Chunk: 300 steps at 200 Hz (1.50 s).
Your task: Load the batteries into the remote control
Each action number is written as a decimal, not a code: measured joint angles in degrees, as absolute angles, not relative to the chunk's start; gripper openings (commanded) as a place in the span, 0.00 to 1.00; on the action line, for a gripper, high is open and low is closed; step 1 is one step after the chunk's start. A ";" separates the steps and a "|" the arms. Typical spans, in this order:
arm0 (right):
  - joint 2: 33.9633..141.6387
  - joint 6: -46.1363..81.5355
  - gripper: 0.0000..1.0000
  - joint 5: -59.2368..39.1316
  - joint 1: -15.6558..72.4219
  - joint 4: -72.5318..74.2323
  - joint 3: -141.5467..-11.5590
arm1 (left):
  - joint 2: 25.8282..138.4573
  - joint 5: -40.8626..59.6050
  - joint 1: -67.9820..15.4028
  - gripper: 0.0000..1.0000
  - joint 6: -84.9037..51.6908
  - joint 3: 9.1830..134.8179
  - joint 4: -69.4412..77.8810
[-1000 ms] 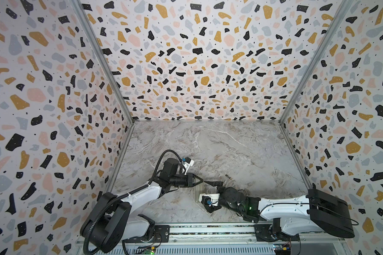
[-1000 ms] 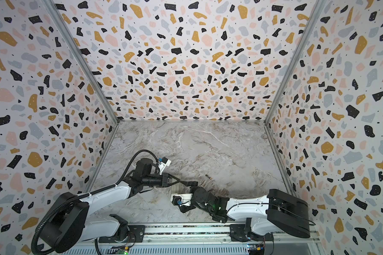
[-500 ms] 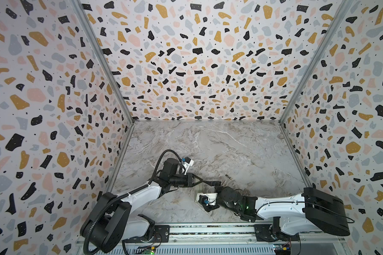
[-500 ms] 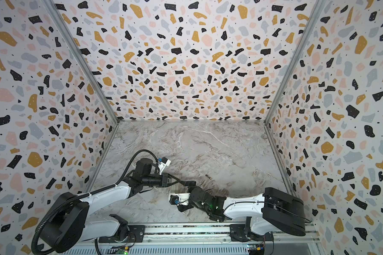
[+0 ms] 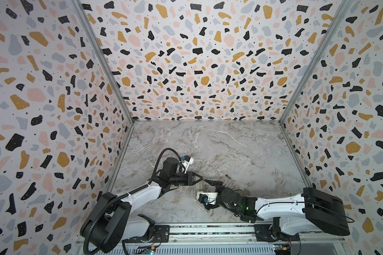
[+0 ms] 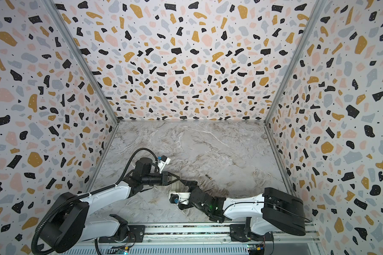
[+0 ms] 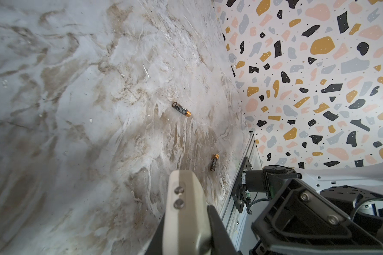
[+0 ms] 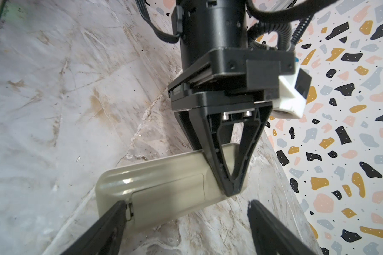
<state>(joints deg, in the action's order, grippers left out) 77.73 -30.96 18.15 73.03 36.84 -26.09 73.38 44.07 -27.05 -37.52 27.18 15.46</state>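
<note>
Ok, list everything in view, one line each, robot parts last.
remote control: 1, pale white, held above the table, between the two arms
batteries: 2, black with gold ends, loose on the table, apart from each other and from the remote control
table: 1, grey-brown marble pattern
walls: 3, terrazzo print, around the table
left gripper: 1, black, jaws closed on the remote control
right gripper: 1, black, jaws open, one finger at the remote control's edge

Black batteries (image 7: 181, 109), orange-gold ends; cream remote control (image 8: 164, 183); grey-tan marbled tabletop (image 5: 241, 143); white walls (image 5: 197, 55) flecked black, ochre, pink, grey.
</note>
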 measured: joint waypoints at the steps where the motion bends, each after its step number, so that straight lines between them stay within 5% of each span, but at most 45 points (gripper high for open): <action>1: 77.71 -30.96 0.88 18.22 73.03 36.84 -26.06 | 73.38 44.07 -27.05 0.00 -37.50 27.18 15.49; 300: 76.09 -30.87 0.93 18.00 72.95 37.76 -25.32 | 73.38 43.18 -25.93 0.00 -36.58 27.83 11.84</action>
